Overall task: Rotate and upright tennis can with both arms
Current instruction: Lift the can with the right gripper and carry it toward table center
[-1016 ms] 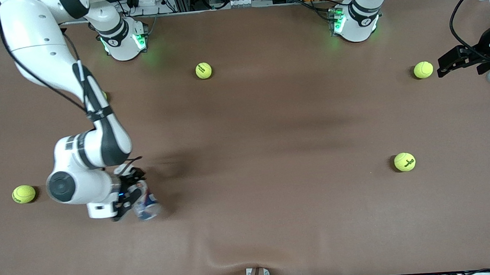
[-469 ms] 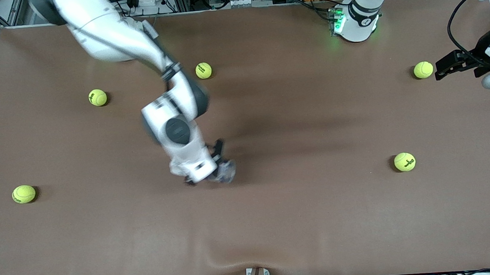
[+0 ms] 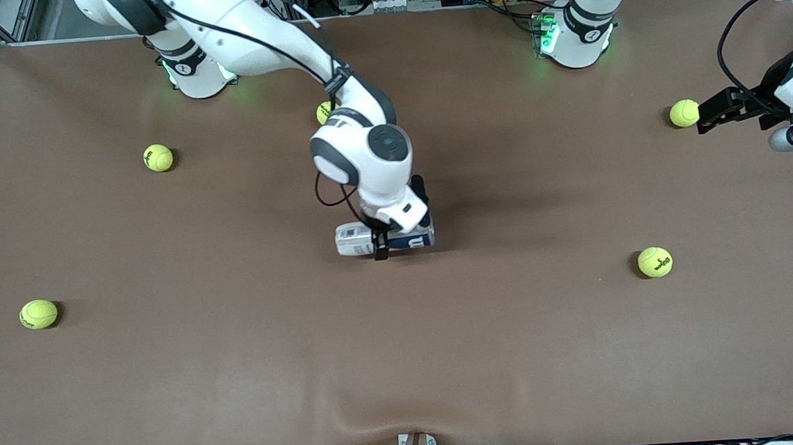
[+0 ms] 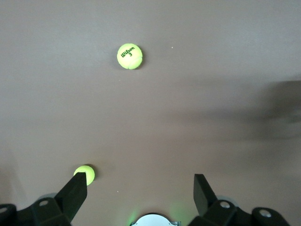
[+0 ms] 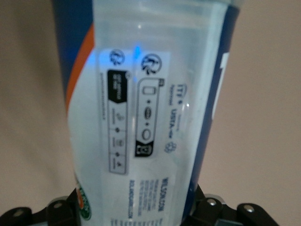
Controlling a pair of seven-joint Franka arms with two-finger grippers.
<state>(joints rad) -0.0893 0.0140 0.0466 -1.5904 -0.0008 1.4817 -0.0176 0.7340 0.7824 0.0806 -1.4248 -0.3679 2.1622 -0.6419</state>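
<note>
so the right arm just hauled the tennis can (image 3: 385,238) a long way: a second ago it was down by the right arm's end of the table, near the ball at that edge, half a second ago it was mid-swing and blurry, and now it's pretty much at the middle of the table (image 3: 517,353). the can is lying sideways, long axis running along the table's length, and looks low enough to be on or just off the brown surface, can't quite tell which. the right claw (image 3: 382,240) is clamped across the can's middle, fingers closed on it; the right wrist view is basically wall-to-wall label (image 5: 141,117).

the left claw (image 3: 704,116) sits out by its own end of the table, high above it, with its fingers (image 4: 73,195) spread wide and nothing between them. it has only crept a little over the last second, so basically waiting.

my read: the carry looks done and the can is now somewhere both arms could reach. it isn't upright yet though, so the tipping-up part is what's left, and the left arm would need to come in for that.
</note>
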